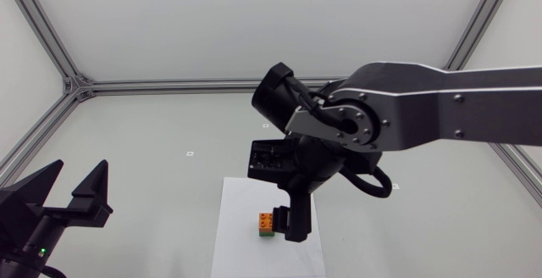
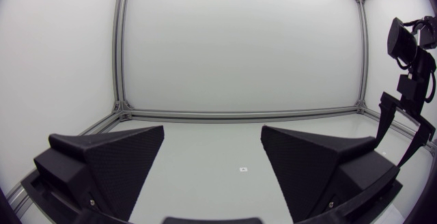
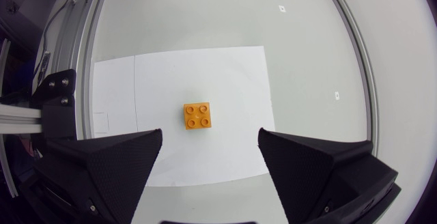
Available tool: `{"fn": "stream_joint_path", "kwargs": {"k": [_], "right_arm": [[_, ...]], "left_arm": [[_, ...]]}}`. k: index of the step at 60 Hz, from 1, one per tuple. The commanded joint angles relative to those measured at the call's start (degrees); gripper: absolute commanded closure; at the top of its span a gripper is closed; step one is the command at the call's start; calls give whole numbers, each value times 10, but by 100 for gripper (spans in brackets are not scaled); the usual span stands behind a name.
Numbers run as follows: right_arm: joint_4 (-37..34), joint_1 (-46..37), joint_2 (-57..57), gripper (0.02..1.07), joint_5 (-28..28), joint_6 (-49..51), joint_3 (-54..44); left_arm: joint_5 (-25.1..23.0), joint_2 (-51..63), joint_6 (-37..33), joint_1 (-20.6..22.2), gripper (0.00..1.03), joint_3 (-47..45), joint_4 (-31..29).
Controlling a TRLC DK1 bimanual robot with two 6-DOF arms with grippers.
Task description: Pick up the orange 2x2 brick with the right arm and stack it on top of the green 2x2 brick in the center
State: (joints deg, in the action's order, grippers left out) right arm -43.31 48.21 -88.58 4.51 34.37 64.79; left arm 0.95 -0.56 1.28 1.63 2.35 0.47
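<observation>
The orange 2x2 plastic brick (image 1: 266, 220) already sits on the green 2x2 plastic brick (image 1: 267, 234). The right tool (image 3: 209, 134) hangs above, released. Only retreat seems left.

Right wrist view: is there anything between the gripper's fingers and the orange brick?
Nothing; in that view only bare white paper shows between the right gripper and orange brick.

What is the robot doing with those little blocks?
The orange brick sits on top of the green brick, on a white sheet of paper in the middle of the table. The right gripper hangs above the stack with its fingers open, not touching it. The left gripper is open too, off to the side, holding nothing. The stacking looks done.
</observation>
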Motion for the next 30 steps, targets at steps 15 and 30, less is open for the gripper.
{"fn": "stream_joint_path", "kwargs": {"k": [15, 30], "right_arm": [[31, -141, 256, 6, -15, -40, -125], [76, -276, 387, 6, -17, -40, -208]], "left_arm": [[-2, -2, -3, 0, 4, -23, -6], [-2, -2, -3, 0, 4, -23, -6]]}}
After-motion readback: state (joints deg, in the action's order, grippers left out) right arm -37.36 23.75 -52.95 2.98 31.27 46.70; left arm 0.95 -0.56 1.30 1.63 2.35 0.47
